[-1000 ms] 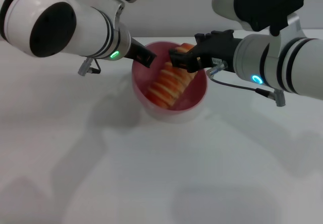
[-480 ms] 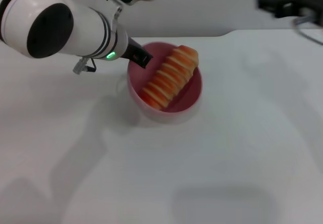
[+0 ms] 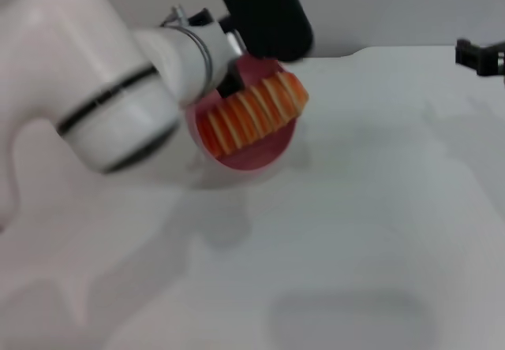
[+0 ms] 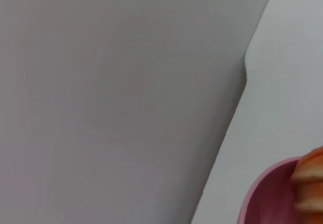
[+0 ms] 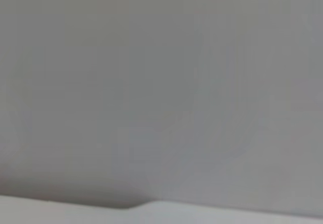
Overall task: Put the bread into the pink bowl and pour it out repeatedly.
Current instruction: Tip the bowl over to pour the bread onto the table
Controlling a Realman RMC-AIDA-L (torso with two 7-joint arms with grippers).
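Observation:
The pink bowl (image 3: pixel 254 151) hangs tilted above the white table, its mouth turned toward me and to the right. The bread (image 3: pixel 252 109), orange with pale ridges, lies across the bowl's inside, one end past the rim. My left gripper (image 3: pixel 229 80) is shut on the bowl's far rim, mostly hidden behind the big white forearm. In the left wrist view a slice of the pink bowl (image 4: pixel 265 196) and the end of the bread (image 4: pixel 309 183) show. My right gripper (image 3: pixel 481 57) is far off at the right edge, away from the bowl.
The white table (image 3: pixel 355 232) stretches in front and to the right of the bowl, with the bowl's shadow under it. A grey wall runs behind. The right wrist view holds only grey wall and a strip of table edge.
The right gripper let go of the bread and pulled away to the far right. The left arm has lifted and tilted the bowl, with the bread shifting across it.

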